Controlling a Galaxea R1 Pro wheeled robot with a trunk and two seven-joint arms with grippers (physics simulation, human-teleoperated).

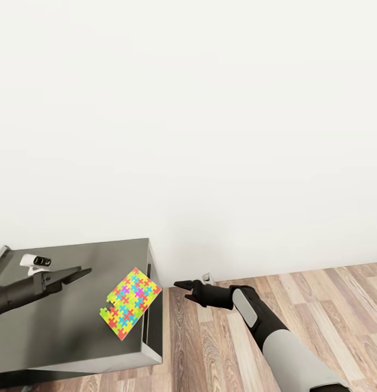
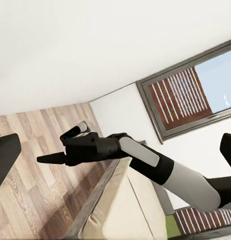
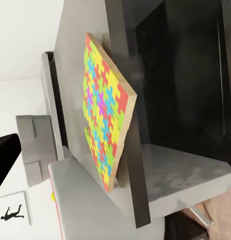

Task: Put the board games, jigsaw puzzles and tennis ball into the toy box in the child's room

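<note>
**Jigsaw at the table's corner**

The dark-grey flat-topped table (image 1: pixel 57 321) stands against the white wall. A multicoloured square jigsaw puzzle (image 1: pixel 131 302) lies flat at its right edge, one corner overhanging. The left pincer (image 1: pixel 82 271) hovers over the table, jaws wide open. The right pincer (image 1: pixel 180 285) hangs above the wood-plank floor (image 1: pixel 297 305), empty, fingers wide apart.

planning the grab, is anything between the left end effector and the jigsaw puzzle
Nothing: in the head view, just bare dark counter lies between the left end effector and the jigsaw puzzle.
</note>
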